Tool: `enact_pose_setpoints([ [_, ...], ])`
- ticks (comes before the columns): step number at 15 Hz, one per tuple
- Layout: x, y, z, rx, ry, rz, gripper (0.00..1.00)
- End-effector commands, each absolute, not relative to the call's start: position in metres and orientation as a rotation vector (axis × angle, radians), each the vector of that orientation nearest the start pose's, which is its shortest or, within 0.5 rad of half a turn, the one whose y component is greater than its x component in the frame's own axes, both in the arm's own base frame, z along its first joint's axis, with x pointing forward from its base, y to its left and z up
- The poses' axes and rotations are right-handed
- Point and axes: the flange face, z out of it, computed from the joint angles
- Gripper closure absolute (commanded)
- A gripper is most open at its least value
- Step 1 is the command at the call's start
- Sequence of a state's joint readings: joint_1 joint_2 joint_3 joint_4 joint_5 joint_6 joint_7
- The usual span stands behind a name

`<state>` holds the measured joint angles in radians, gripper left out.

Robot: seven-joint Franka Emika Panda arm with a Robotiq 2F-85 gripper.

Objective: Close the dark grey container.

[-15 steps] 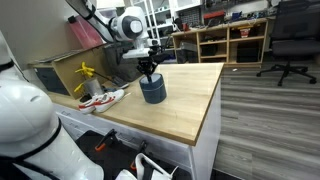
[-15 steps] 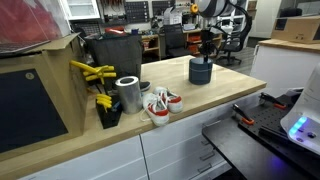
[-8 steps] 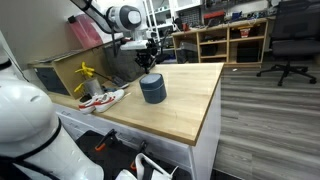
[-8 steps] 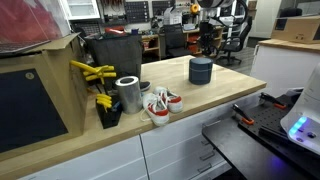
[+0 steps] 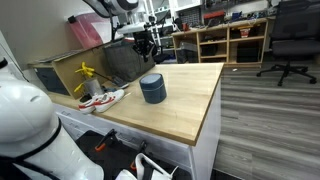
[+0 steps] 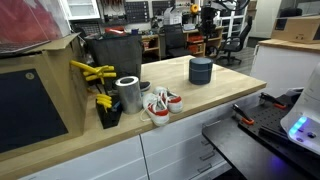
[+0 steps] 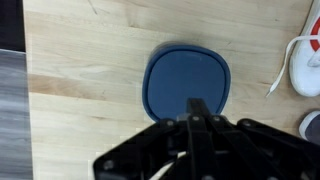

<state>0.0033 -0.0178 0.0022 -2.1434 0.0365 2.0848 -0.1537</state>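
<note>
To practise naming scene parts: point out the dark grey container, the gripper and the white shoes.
dark grey container (image 7: 188,82): wrist view, middle of its lid.
gripper (image 5: 147,56): an exterior view, between its fingertips.
white shoes (image 6: 160,104): an exterior view, top of the pair.

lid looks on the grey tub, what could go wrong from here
1. The lid covers the dark grey container, but no view shows whether it is pressed fully home. It may only rest loose.
2. The gripper hangs above the container. A press landing off-centre might tip the lid or push the container toward the white shoes.
</note>
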Motion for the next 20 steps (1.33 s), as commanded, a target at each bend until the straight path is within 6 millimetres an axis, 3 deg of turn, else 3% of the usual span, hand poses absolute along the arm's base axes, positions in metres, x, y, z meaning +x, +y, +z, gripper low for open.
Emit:
enact_pose_setpoints([
  [1, 0.528, -0.014, 0.454, -3.135, -0.252, 0.122, 1.00],
  [6, 0.528, -0.042, 0.518, -3.168, -0.235, 0.203, 1.00],
  [9, 0.526, -0.056, 0.546, -3.167, -0.235, 0.229, 1.00],
  [16, 0.514, -0.075, 0.594, -3.151, -0.260, 0.258, 1.00],
  [20, 0.508, -0.084, 0.610, -3.144, -0.281, 0.244, 1.00],
])
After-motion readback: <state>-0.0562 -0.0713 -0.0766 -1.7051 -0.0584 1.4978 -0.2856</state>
